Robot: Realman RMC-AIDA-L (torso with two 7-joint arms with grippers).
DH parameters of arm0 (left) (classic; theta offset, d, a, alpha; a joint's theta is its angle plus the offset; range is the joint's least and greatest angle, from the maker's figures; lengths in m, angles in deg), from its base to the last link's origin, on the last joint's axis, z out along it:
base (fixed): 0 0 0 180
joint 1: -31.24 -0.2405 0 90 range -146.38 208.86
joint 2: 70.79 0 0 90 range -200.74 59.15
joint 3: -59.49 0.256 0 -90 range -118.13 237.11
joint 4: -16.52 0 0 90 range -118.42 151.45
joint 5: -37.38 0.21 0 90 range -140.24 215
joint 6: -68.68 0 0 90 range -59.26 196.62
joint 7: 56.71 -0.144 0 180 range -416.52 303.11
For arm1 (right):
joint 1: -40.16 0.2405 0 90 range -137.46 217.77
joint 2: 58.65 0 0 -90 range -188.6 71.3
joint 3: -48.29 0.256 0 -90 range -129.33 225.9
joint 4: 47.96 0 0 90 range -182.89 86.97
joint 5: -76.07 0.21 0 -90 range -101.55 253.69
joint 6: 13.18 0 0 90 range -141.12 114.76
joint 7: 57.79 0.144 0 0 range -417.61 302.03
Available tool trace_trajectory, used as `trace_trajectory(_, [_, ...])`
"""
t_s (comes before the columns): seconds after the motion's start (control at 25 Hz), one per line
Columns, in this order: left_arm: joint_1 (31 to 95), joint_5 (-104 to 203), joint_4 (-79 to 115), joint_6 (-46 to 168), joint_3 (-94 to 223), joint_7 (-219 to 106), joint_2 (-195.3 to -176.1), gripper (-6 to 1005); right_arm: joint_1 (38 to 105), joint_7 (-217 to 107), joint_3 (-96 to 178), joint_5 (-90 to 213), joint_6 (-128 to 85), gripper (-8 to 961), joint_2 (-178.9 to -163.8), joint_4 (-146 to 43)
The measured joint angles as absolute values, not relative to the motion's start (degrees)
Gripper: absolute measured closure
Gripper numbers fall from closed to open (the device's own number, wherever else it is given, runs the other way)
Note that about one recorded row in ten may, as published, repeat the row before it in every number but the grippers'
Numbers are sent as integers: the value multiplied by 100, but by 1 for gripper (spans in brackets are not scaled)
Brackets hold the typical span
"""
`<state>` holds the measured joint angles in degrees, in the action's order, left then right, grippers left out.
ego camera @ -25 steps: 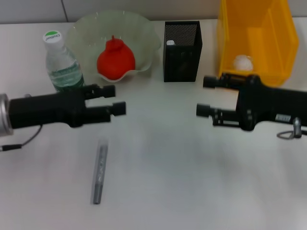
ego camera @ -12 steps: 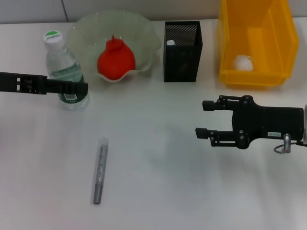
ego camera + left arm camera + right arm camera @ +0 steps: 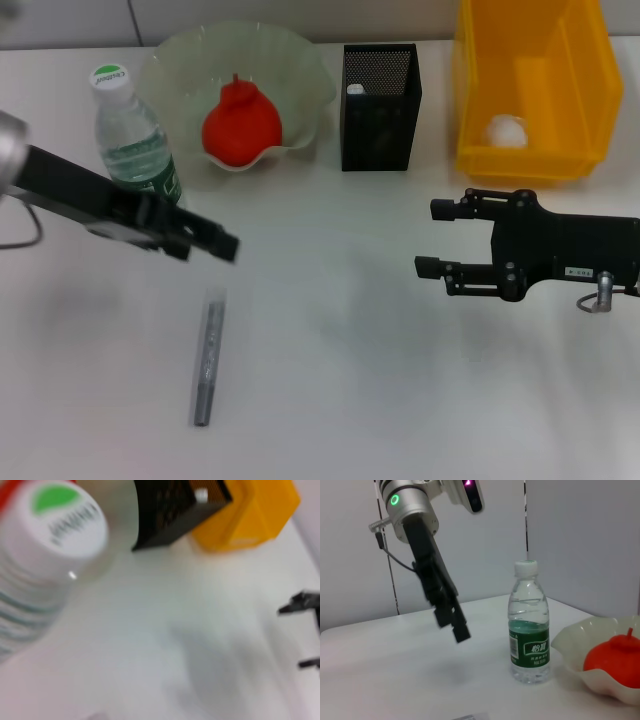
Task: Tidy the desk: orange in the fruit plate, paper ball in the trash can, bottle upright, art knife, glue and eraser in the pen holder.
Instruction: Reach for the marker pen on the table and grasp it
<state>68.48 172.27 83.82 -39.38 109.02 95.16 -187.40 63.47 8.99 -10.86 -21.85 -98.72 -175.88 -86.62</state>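
your left end effector [image 3: 215, 241] has swung down off the upright bottle [image 3: 134, 135] toward the knife [image 3: 208, 356], grip state unclear, right end effector [image 3: 437, 239] spread and idle.

My white tabletop [image 3: 330, 400] carries, at eleven o'clock, an upright clear plastic water bottle [image 3: 135, 140] with a green label, beside a wavy translucent glass fruit plate [image 3: 300, 70]. At twelve stands a black mesh pen holder [image 3: 380, 105], at one a yellow plastic bin [image 3: 530, 90]. A grey art knife [image 3: 208, 355] lies at seven.
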Motion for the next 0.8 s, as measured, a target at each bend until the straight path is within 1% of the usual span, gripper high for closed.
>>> trace_trajectory(0.04, [7024, 17518, 8366, -3938, 11211, 9682, -18825, 271, 6346, 897, -1076, -2185, -9872, 223, -17584, -8663])
trace_trajectory(0.2, [7313, 18095, 8326, -3882, 11748, 9906, -18937, 272, 6345, 897, -1064, -2185, -9872, 223, -17576, -8672])
trace_trajectory(0.8, [7367, 18181, 8015, -3005, 13430, 10806, -18975, 279, 6362, 916, -1053, -2153, -9880, 223, -17579, -8740])
